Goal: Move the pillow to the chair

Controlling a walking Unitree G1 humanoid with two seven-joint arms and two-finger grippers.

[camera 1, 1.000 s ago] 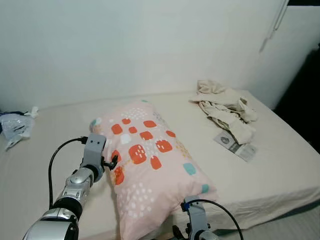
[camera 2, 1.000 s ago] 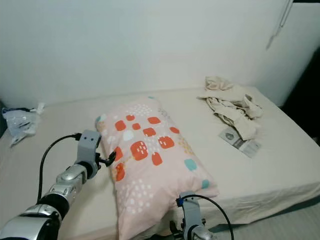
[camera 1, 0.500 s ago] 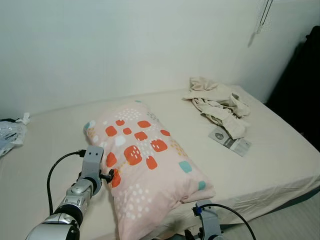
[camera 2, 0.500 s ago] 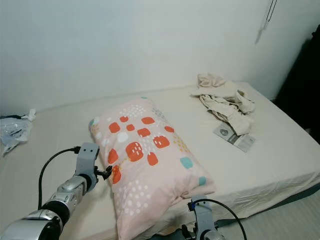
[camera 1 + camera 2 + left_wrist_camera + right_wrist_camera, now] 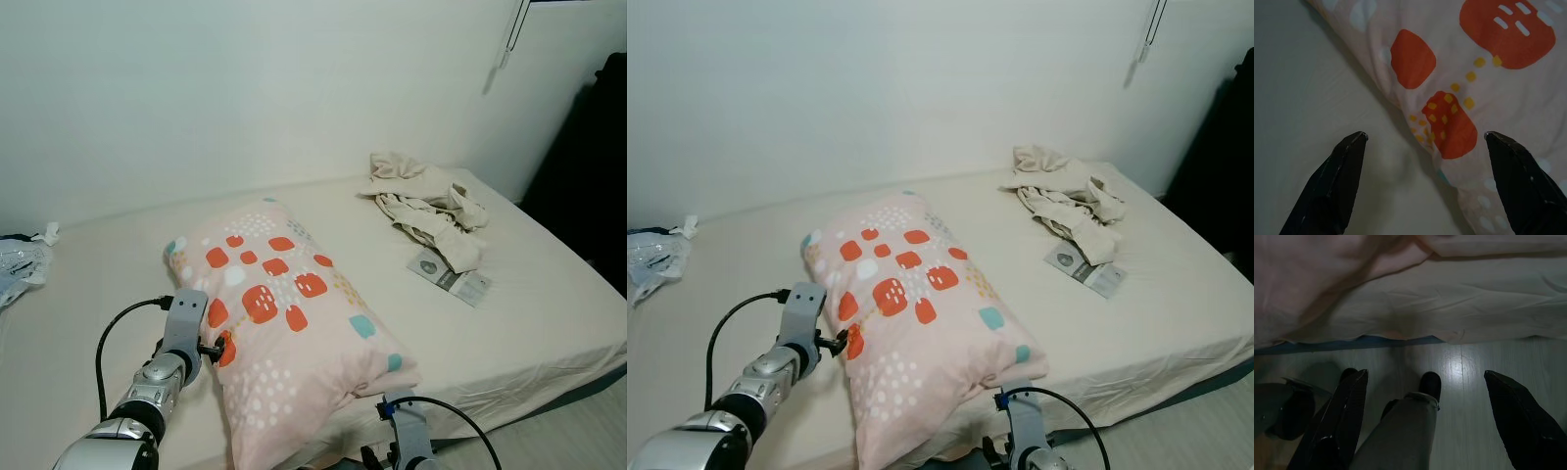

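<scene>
Pillow point(image 5: 292, 331): pink, printed with orange, white and teal patches; lies on the bed point(image 5: 549, 323), nearer the front edge, its near end reaching that edge.
Pillow, long axis: runs from the far left, toward the wall, to the near right; the lower left long edge faces the left arm.
Left claw point(image 5: 1425, 139): at the pillow's left long edge, about midway along it, well above the sheet. In the wrist view the two black fingers point(image 5: 1334, 183) stand wide apart, one over bare sheet, the other over the pillow's cloth, with the pillow's seam edge between them. Holds nothing; whether a tip touches the cloth cannot be told.
Right claw point(image 5: 1425, 377): in front of the bed's front edge, near the pillow's near right corner. Spread wide and empty, aimed at the floor, where a person's trouser leg and dark shoes point(image 5: 1430, 383) stand.
Nearer arm: the left, judged; the pillow lies straight ahead of its fingers, while the right sits in front of the mattress edge.
Coming move, judged: the left claw needs only to push in and pinch the edge; the right must reach in to the near corner.
Also on the bed: crumpled beige clothes point(image 5: 426, 201) at the far right, a flat packet point(image 5: 449, 278) just in front of them, a plastic bag point(image 5: 18, 262) at the far left.
</scene>
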